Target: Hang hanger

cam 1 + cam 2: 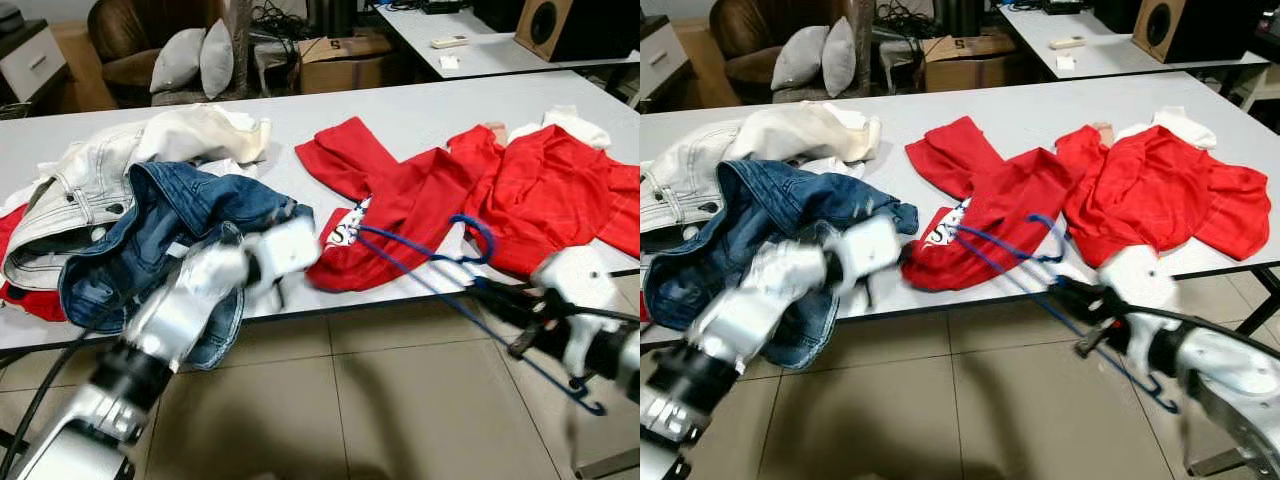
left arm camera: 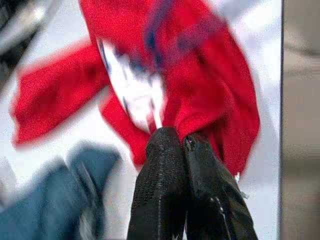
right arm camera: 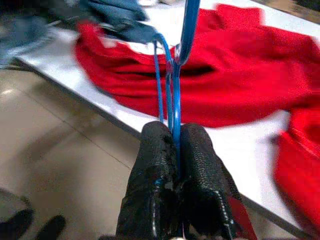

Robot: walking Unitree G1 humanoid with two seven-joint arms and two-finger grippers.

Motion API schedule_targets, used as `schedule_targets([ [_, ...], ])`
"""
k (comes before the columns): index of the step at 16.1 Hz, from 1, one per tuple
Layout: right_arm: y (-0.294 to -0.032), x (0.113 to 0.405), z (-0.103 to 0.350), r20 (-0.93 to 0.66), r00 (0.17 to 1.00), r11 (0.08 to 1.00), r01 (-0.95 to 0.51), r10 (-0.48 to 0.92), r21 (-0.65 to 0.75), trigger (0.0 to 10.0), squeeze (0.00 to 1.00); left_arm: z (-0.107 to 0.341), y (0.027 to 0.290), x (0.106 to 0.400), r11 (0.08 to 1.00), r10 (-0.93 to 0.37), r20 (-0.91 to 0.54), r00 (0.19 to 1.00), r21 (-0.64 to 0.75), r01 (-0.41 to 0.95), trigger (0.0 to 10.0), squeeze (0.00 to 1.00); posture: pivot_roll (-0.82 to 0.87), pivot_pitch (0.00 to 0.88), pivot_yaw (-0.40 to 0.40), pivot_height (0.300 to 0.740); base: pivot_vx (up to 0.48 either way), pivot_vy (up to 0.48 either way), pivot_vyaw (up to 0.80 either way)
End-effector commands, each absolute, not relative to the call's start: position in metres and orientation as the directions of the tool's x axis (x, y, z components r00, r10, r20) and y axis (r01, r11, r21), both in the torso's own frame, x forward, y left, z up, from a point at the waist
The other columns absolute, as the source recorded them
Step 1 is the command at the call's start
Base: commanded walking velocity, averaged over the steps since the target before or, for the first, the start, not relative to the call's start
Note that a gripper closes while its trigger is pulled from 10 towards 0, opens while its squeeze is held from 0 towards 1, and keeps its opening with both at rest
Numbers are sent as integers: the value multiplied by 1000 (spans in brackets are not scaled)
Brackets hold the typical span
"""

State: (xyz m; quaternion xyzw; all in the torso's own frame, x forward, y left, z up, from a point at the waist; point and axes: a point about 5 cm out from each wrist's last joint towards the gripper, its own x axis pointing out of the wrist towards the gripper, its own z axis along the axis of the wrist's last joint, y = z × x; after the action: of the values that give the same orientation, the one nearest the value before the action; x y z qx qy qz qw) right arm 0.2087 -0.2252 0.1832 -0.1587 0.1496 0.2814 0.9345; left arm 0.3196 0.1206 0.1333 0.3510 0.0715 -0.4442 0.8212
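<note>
Left gripper [image 2: 172,142], jaws closed and empty, hovers by the red shirt [image 1: 400,205] at the tabletop [image 1: 420,105] edge. Right gripper [image 3: 175,150] clamps the blue hanger [image 1: 440,265], its far end over the shirt. Not threading; next, move it away from the shirt.

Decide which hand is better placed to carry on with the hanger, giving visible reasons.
Right. The right hand is already shut on the thin blue wire hanger; the left hand is shut, empty, near the red shirt.

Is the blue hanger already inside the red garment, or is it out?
Out. One end of the blue hanger is in the air over the red garment; the rest sticks out past the table edge, held by the right gripper.
</note>
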Motion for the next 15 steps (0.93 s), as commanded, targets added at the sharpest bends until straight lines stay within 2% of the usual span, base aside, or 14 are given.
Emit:
schedule_targets([
  [1, -233, 210, 188, -359, 831, 813, -525, 425, -252, 10000, 0, 138, 122, 323, 384, -668, -408, 622, 527, 758, 10000, 0, -148, 0, 81, 740, 0, 0, 0],
  [2, -239, 211, 187, -349, 855, 831, -485, 384, -273, 10000, 0, 136, 124, 323, 432, -669, -395, 630, 482, 762, 10000, 0, -151, 0, 83, 740, 0, 0, 0],
  [3, -242, 212, 187, -340, 867, 844, -461, 364, -274, 10000, 0, 137, 127, 323, 453, -665, -384, 641, 474, 755, 10000, 522, -152, 0, 83, 740, 0, 0, 0],
  [4, -248, 211, 185, -326, 889, 873, -412, 321, -262, 10000, 0, 144, 130, 323, 539, -679, -317, 662, 397, 743, 10000, 1000, -157, 0, 84, 740, 0, 0, 0],
  [5, -250, 208, 181, -319, 901, 895, -377, 294, -240, 10000, 0, 148, 130, 318, 560, -719, -286, 634, 303, 771, 10000, 1000, -159, 0, 83, 740, 0, 0, 0],
  [6, -248, 203, 177, -326, 899, 905, -371, 293, -208, 10000, 0, 151, 129, 306, 493, -809, -265, 525, 183, 851, 10000, 1000, -166, 0, 84, 740, 0, 0, 0],
  [9, -251, 198, 174, -340, 900, 911, -355, 273, -209, 10000, 0, 157, 140, 293, 369, -878, -296, 376, 79, 926, 10000, 1000, -177, 0, 85, 740, 0, 0, 0],
  [10, -255, 197, 176, -332, 908, 918, -337, 256, -211, 10000, 0, 168, 148, 295, 377, -895, -245, 373, 31, 926, 10000, 1000, -184, 0, 89, 740, 0, 0, 0],
  [12, -257, 199, 183, -263, 939, 941, -276, 221, -194, 10000, 0, 184, 151, 311, 517, -846, -110, 521, 68, 853, 10000, 1000, -188, 0, 91, 740, 0, 0, 0],
  [13, -254, 200, 187, -202, 959, 956, -236, 200, -174, 10000, 0, 188, 149, 320, 628, -775, -23, 632, 77, 774, 10000, 1000, -188, 0, 88, 740, 0, 0, 0],
  [14, -253, 197, 175, -196, 976, 982, -121, 91, -147, 10000, 0, 177, 147, 325, 778, -627, 24, 778, -9, 628, 10000, 827, -194, 0, 98, 740, 0, 0, 0],
  [15, -250, 196, 171, -190, 979, 987, -97, 71, -132, 10000, 0, 172, 145, 321, 804, -591, 41, 805, -48, 593, 10000, 106, -199, 0, 103, 740, 0, 0, 0],
])
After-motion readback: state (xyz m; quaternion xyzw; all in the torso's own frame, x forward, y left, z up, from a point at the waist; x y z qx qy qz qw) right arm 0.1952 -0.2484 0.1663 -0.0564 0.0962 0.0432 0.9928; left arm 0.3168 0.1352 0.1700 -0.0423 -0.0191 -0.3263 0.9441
